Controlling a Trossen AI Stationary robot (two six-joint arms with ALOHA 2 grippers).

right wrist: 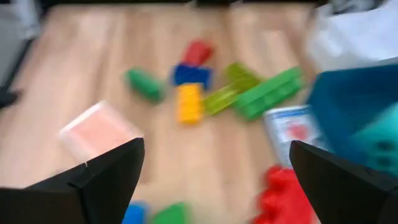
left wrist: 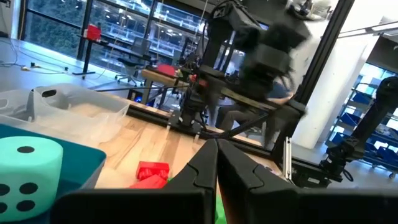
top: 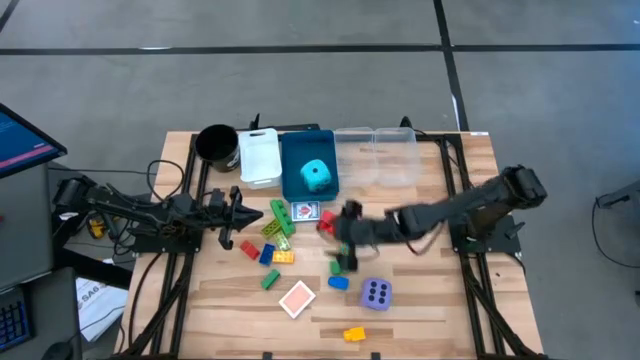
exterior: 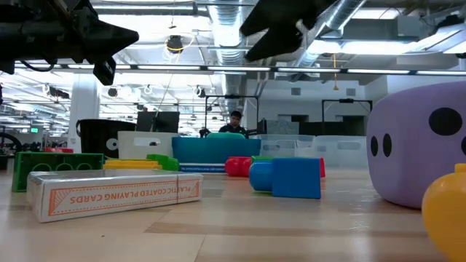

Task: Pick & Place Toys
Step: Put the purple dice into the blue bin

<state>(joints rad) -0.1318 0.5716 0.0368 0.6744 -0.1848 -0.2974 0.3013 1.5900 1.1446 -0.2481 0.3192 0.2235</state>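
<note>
1. Right tool (top: 345, 240), seen from the high view, hangs over the middle of the bench (top: 430, 300) with its fingers spread wide and nothing between them; we find the left tool (top: 262, 213) closed and empty at the left, pointing toward the brick cluster (top: 272, 240).
2. From above we also see the cyan die (top: 316, 176) lying in the blue bin (top: 292, 160), the purple die (top: 376, 293) on the bench toward the near right, a card pack (top: 297, 298) near the front, and a yellow brick (top: 354, 334) by the front edge.
3. At bench height, we see the card box (exterior: 116, 193) lying flat in the foreground, a blue brick (exterior: 285, 177) behind it, and the purple die at the right (only partly in frame).
4. Through the left wrist view, its fingers (left wrist: 205, 171) meet tip to tip above a red brick (left wrist: 152, 170); the cyan die shows in its bin.
5. Through the right wrist view, the two fingers (right wrist: 112, 174) stand far apart over blurred bricks.
</note>
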